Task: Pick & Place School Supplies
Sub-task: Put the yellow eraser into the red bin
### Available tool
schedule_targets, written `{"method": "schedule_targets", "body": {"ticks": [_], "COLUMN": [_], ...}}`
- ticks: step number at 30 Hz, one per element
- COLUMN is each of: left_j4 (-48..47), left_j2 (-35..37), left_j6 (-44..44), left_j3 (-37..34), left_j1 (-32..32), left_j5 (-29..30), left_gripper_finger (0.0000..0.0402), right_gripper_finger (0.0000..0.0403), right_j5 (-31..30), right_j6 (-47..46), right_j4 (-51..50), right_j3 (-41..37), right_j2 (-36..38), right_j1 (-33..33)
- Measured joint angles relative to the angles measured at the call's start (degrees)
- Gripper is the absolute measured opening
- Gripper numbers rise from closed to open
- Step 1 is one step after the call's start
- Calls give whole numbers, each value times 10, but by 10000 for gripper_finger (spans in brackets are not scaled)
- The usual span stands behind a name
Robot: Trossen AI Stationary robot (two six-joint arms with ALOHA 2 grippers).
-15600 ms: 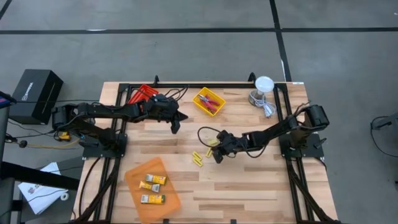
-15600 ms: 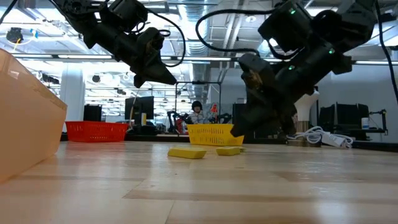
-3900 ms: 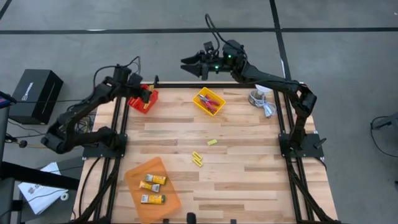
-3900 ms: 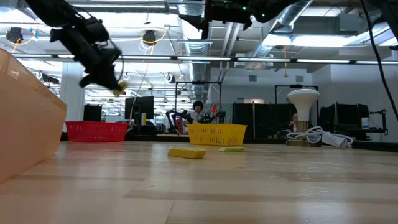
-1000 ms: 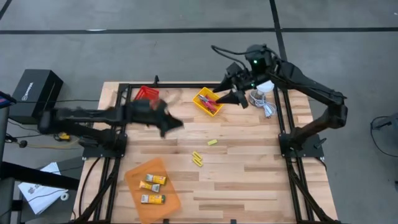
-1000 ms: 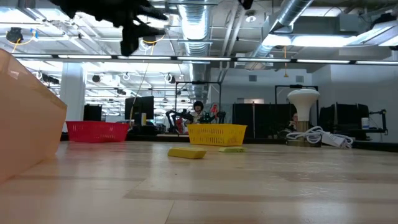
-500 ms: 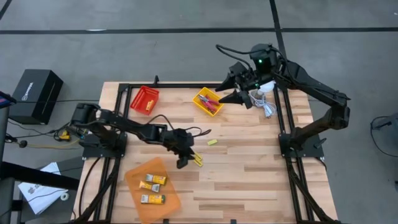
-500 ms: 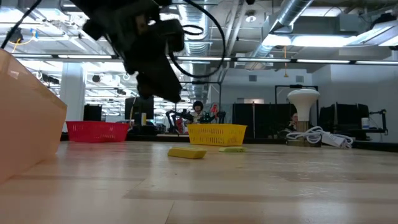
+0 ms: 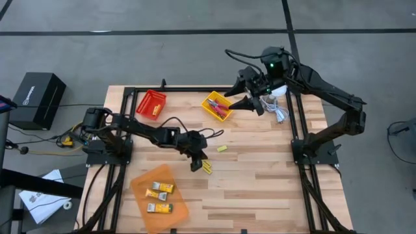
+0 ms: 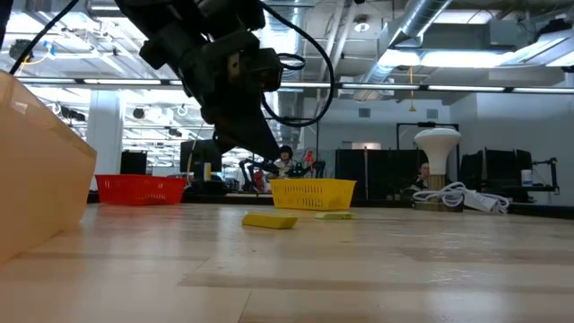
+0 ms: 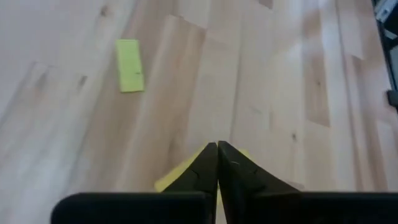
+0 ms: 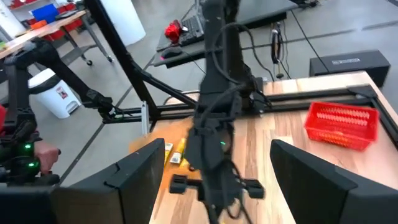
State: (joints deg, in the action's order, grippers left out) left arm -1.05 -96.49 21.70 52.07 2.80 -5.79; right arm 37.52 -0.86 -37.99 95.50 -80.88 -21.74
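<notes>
Two thin yellow sticks (image 9: 206,167) lie flat side by side near the table's middle, showing low on the wood (image 10: 269,220). A small yellow piece (image 9: 221,149) lies flat a little farther off (image 11: 129,65). My left gripper (image 9: 197,162) hangs shut just above the sticks, slanting down; their yellow (image 11: 177,175) peeks out behind its tips (image 11: 217,145). In the low view its tips (image 10: 267,151) stand clear of the table. My right gripper (image 9: 249,103) is held high and open over the yellow tray (image 9: 209,99), nothing between its fingers (image 12: 217,149).
An orange tray (image 9: 174,207) at the near left holds yellow-and-white packs (image 9: 160,188). The yellow tray holds red-handled tools (image 9: 221,108). A red tray (image 9: 151,104) stands at the far left, a white lamp-like object (image 9: 276,88) with its cable at the far right.
My left gripper has swept from near the red tray toward the table's middle and near edge, sinking and tipping downward until it hangs over the yellow sticks. The sticks have not moved.
</notes>
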Motion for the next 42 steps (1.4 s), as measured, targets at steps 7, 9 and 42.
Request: {"method": "schedule_targets", "body": {"ticks": [7,9,42], "left_j4": [6,12,21], "left_j2": [-16,-28,-82], "left_j6": [-8,-17,-23], "left_j3": [0,0,-1], "left_j1": [-29,-33,-27], "left_j5": [-2,-12,-66], "left_gripper_finger": [1,0,0], "right_gripper_finger": [281,281,281], "right_j5": [0,0,0], "right_j6": [0,-1,-2], "right_j4": [10,10,10], "right_j3": [0,0,0], "right_j2": [0,0,0], "right_j1": [7,7,7]}}
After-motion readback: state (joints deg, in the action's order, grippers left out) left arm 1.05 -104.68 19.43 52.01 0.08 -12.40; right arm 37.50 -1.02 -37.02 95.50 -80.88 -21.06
